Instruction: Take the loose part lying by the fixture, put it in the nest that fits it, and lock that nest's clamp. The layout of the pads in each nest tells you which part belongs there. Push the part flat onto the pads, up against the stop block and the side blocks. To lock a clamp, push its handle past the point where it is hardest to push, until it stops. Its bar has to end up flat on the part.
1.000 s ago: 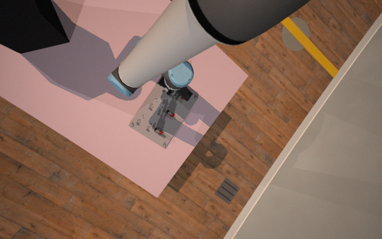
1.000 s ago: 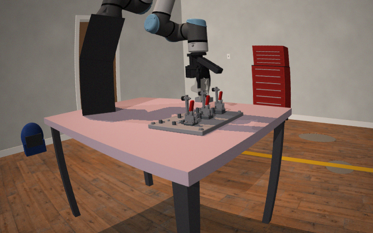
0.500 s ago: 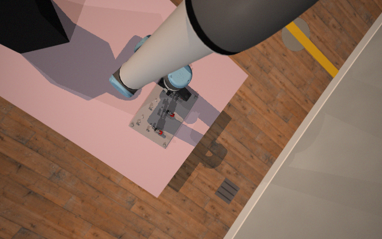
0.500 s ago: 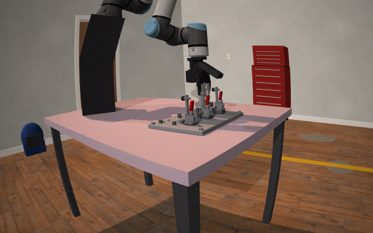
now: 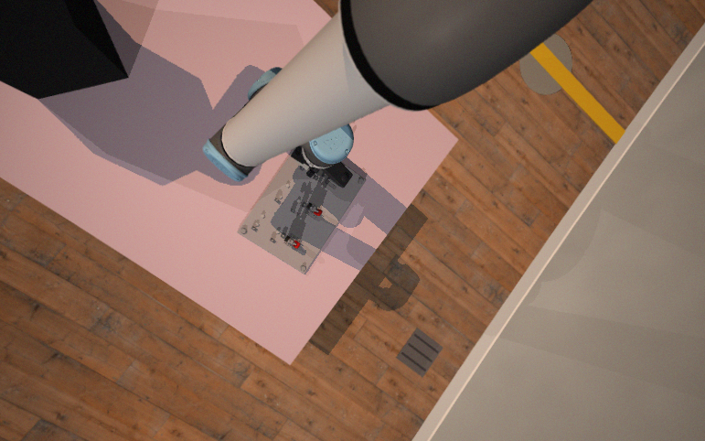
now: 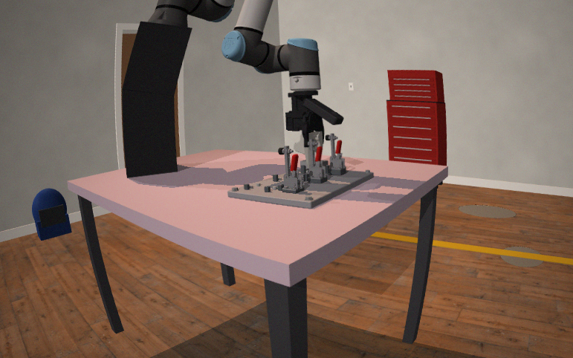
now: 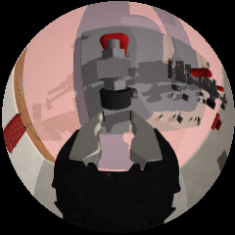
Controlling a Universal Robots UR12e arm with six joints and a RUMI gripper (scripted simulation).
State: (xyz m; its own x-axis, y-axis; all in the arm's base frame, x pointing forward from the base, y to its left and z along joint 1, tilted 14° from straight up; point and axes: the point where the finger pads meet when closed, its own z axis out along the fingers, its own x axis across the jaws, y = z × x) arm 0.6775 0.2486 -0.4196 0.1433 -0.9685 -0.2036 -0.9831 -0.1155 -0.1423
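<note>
Raised marking on the arm's blue joint caps (image 5: 332, 143) (image 6: 233, 45) was too small to read. The exterior view showed three red-handled toggle clamps, the near one (image 6: 293, 182), the middle one (image 6: 318, 172) and the far one (image 6: 337, 165), all with handles and bars upright, on one grey fixture plate (image 5: 259, 223) (image 6: 275, 200) (image 7: 147, 100) atop the pink table (image 5: 289, 328) (image 6: 190, 213) (image 7: 44, 73). From the top only two red handles showed, the arm (image 5: 300, 103) (image 6: 304, 57) covering the far end. The gripper (image 5: 338, 173) (image 6: 310, 151) (image 7: 117, 111) was closed on the grey part (image 6: 305, 161) (image 7: 117, 124), which the wrist view showed between its two fingers, just by a clamp's black tip (image 7: 116, 98); it seemed to be above the far end of the plate, though whether it touched any pad could not be told. The exterior view alone had the blue welding helmet (image 6: 50, 213), and it counted two round floor discs, the upper (image 6: 486, 210) and the lower (image 6: 522, 256), against one in the top view, which alone had the slatted floor grate (image 5: 419, 351)
</note>
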